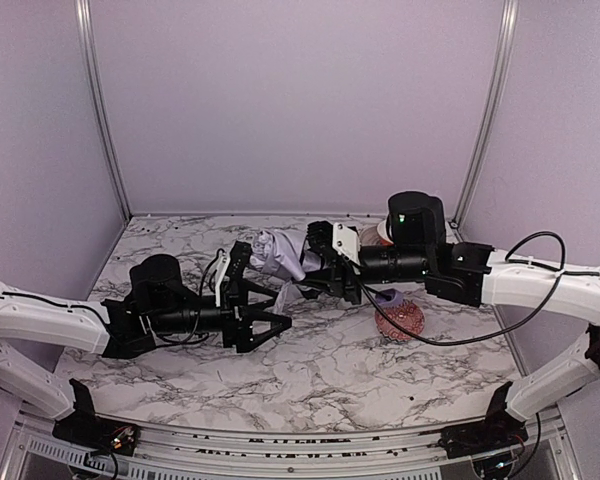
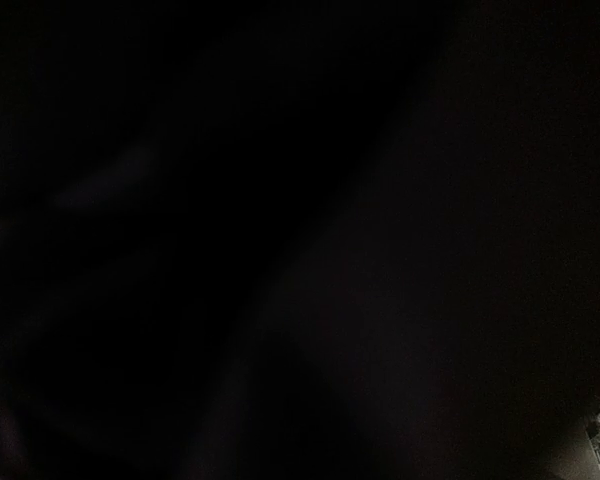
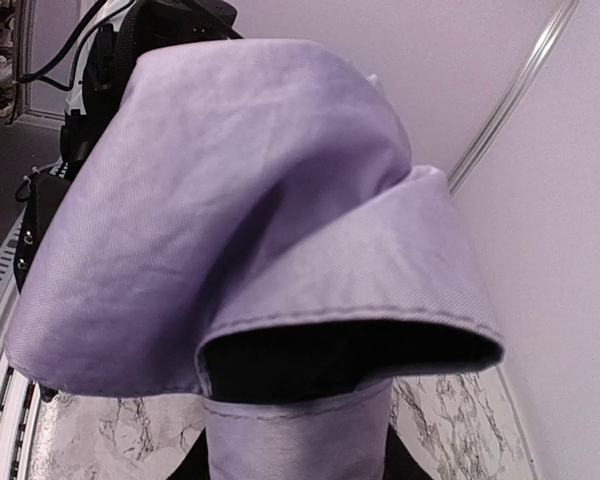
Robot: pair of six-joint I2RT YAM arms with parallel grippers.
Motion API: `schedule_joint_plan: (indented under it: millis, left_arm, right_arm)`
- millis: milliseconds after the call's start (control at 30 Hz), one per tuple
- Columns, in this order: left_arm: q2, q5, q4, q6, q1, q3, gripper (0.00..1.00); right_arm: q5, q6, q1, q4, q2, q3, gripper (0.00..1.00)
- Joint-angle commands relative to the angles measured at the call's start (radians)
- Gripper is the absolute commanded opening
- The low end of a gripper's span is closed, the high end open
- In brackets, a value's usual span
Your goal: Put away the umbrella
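The umbrella is a bunched mass of pale lavender fabric held above the table's middle, between my two grippers. My right gripper comes in from the right and is shut on the canopy. In the right wrist view the lavender fabric fills the frame with its black underside showing, and a fabric strip runs down between the jaws. My left gripper is against the umbrella's left side and is open. The left wrist view is wholly dark, so its jaws are hidden.
A red patterned bowl sits on the marble table under my right arm, with a small lavender piece at its rim. A white and red object stands behind the right arm. Lavender walls close the back and sides.
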Motion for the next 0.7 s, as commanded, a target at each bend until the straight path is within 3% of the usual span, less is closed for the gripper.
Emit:
schedule_joint_plan:
  millis: [0,67,200,433,567,667]
  left_arm:
    - [-0.008,0.080,0.098,0.021,-0.001,-0.013,0.79]
    - [-0.011,0.106,0.151,0.011,-0.001,-0.029,0.70]
    - [0.007,0.125,0.197,-0.003,-0.002,-0.047,0.61]
    - [0.008,0.130,0.219,-0.004,-0.002,-0.060,0.04]
    - [-0.002,0.085,0.213,0.034,0.000,-0.100,0.00]
    - [0.021,-0.024,0.110,0.139,-0.001,-0.128,0.00]
  right_arm:
    - [-0.049,-0.011,0.012,0.092,-0.052,0.069,0.00]
    - [-0.053,-0.015,0.013,0.091,-0.056,0.069,0.00]
    - [-0.053,-0.015,0.014,0.099,-0.058,0.069,0.00]
    - [-0.054,-0.006,0.012,0.097,-0.065,0.081,0.00]
    - [-0.054,0.022,-0.003,0.067,-0.069,0.086,0.00]
    - [-0.096,0.072,-0.037,0.036,-0.068,0.089,0.00]
